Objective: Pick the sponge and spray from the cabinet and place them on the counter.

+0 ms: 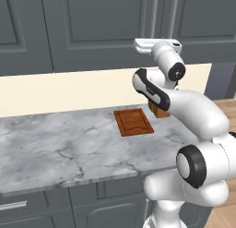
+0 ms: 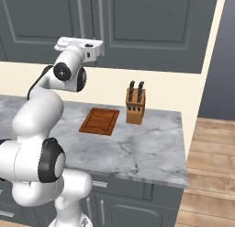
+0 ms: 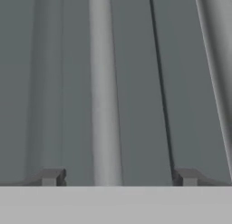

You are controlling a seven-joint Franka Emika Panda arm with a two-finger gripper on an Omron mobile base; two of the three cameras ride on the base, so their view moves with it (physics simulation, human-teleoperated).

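The gripper (image 3: pixel 118 177) stood wide, its two dark fingertips (image 3: pixel 53 177) set to either side of a long silver handle (image 3: pixel 105 91) and holding nothing; whether they touched the handle could not be told. In the hand view the handle ran up the middle of the frame in front of a dark grey door panel, with a thin dark seam between the doors to its right and a second handle (image 3: pixel 216 60) near the right edge.

From the base views, the white arm (image 1: pixel 193 116) reached up over the counter (image 1: pixel 60 144), its hand raised to the lower edge of the cabinet (image 1: pixel 97 24), just beside the pair of handles (image 1: pixel 154 12). The cabinet doors were shut, so the sponge and the spray could not be seen.

On the counter, beyond the arm, a brown cutting board (image 2: pixel 99 121) lay flat. Just to its right in the right base view a wooden knife block (image 2: pixel 135 105) stood upright near the cream wall (image 1: pixel 69 88), apart from the board. Grey drawers (image 2: pixel 124 207) sat under the counter.
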